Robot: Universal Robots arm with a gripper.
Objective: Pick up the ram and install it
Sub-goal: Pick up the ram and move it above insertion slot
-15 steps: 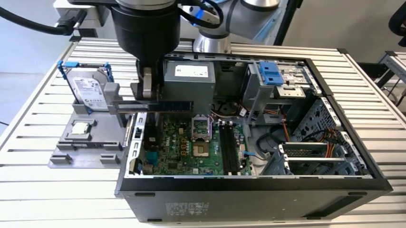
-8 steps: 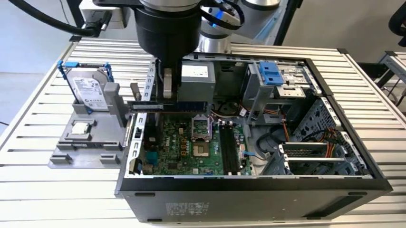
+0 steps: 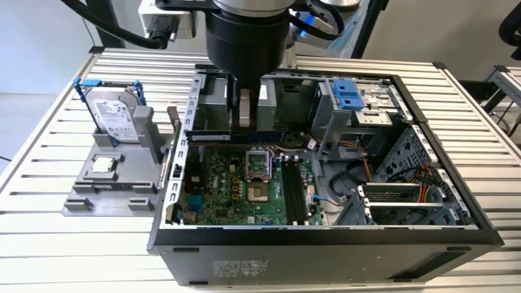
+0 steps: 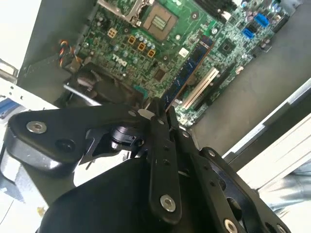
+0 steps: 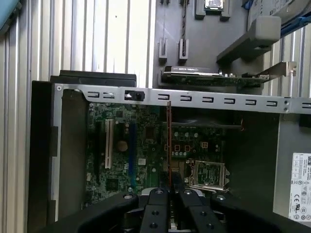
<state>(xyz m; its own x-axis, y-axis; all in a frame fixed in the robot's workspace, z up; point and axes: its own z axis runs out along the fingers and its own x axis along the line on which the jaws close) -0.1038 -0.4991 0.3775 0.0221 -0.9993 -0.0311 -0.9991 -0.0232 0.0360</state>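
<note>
On the slatted desk (image 3: 49,244), inside the open computer case (image 3: 326,250) and above its green motherboard (image 3: 236,189), the claw (image 3: 247,122) clamps the ram (image 3: 213,135) mid-length, on edge, likely to meet the black slots (image 3: 293,186).

Exterior view: bright, even, diffuse light from overhead. The slatted table (image 3: 49,238) shines pale, almost washed out. The inside of the computer case (image 3: 326,241) is dimmer, and the arm casts a soft shadow across the far end of the motherboard (image 3: 236,183).

Second wrist view: blown-out white beyond the case wall. The gripper (image 4: 156,110) is black, close to the lens and soft-focused, with dull glints on its screws. The ram (image 4: 188,70) carries a bluish sheen.

First wrist view: slats bright, case interior murky.
</note>
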